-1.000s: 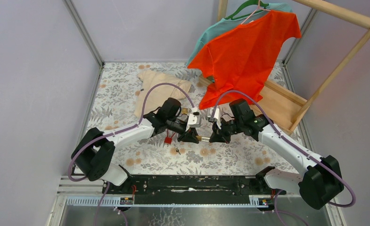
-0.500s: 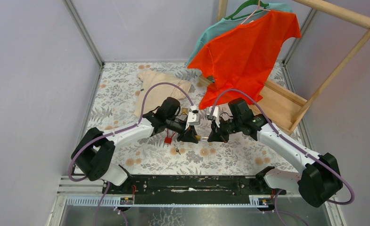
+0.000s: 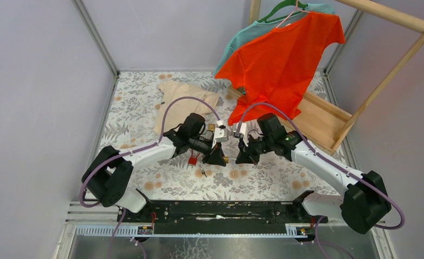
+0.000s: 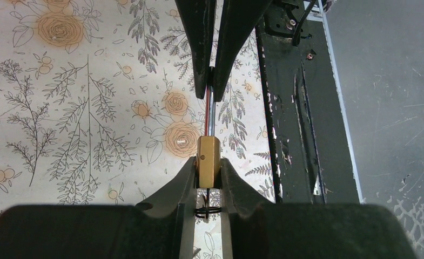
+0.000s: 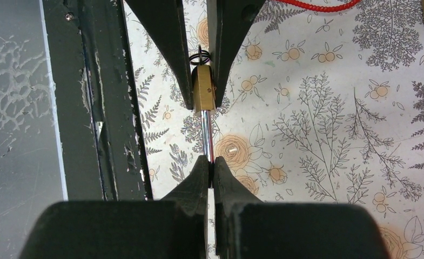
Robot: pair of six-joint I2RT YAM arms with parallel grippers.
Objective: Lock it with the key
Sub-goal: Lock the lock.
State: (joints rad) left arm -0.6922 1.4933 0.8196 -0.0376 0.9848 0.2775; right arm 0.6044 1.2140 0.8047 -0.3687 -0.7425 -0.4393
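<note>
A small brass padlock (image 4: 208,159) is held above the floral table, with my left gripper (image 4: 208,174) shut on its body. Its silver shackle (image 4: 211,110) sticks out toward my right gripper (image 5: 210,168), which is shut on the shackle's (image 5: 207,135) far end. In the right wrist view the lock (image 5: 204,93) sits between the left fingers (image 5: 169,43). A black wire ring (image 4: 208,212) hangs at the lock's back end; the key itself is hidden between the jaws. From above, both grippers (image 3: 219,157) (image 3: 238,158) meet tip to tip.
A red tag (image 3: 192,160) and a small metal piece (image 3: 203,173) lie on the cloth below the left gripper. A beige garment (image 3: 185,100) lies at the back. Orange (image 3: 282,59) and teal shirts hang from a wooden rack (image 3: 328,116) at the right. A black rail (image 3: 220,210) runs along the near edge.
My right gripper has slid left toward the left one, so less of the shackle shows between them. The left arm has hardly moved.
</note>
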